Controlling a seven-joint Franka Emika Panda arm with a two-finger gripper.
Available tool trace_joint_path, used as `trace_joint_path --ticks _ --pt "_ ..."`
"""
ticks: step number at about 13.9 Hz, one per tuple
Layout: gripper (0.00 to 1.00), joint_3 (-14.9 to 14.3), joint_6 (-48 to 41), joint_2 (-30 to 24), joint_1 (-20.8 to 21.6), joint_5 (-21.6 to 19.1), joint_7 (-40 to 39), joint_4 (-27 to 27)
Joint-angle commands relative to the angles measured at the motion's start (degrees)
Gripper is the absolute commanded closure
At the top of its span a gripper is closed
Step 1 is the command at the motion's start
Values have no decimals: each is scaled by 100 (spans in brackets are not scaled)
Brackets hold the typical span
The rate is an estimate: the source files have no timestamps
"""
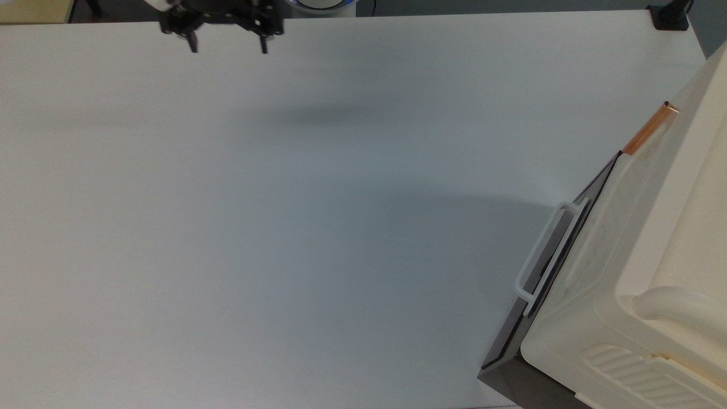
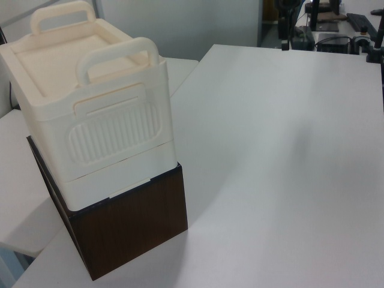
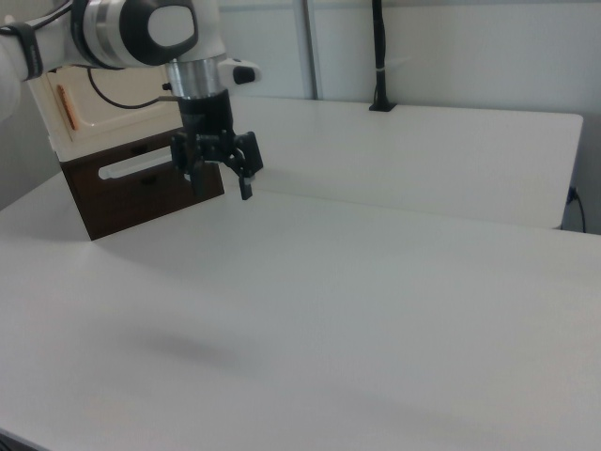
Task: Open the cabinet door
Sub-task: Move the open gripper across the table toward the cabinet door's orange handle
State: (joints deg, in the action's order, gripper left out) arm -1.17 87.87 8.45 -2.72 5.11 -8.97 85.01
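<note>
The cream plastic cabinet (image 1: 653, 255) stands on a dark brown base at the top view's right edge. Its cabinet door (image 1: 605, 233) faces the table and lies flush with the cabinet front, with an orange-copper handle strip (image 1: 649, 129) at its far end. The right view has the strip (image 3: 64, 105) at its far left. My gripper (image 1: 228, 49) hangs open over the table's far edge in the top view's upper left, far from the cabinet and holding nothing. In the right view my gripper (image 3: 222, 188) is above the table, in front of the base.
Below the door, the dark drawer panel carries a white bar handle (image 1: 544, 255), also in the right view (image 3: 136, 166). A black clamp post (image 1: 670, 16) stands at the table's far right corner. The white table (image 1: 318, 227) spreads wide between gripper and cabinet.
</note>
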Motion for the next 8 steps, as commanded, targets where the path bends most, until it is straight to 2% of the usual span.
trace_joint_path --ticks 1,2,5,7,8 --pt "0 -41 -68 34 410 -333 -236 -396" --pt "0 -33 2 43 578 -378 -533 -510" --pt "0 -59 615 60 1131 -632 -667 -520" --pt "0 -129 1476 279 1562 -1098 -676 -529" --pt "0 -129 1766 376 1773 -1082 -642 -529"
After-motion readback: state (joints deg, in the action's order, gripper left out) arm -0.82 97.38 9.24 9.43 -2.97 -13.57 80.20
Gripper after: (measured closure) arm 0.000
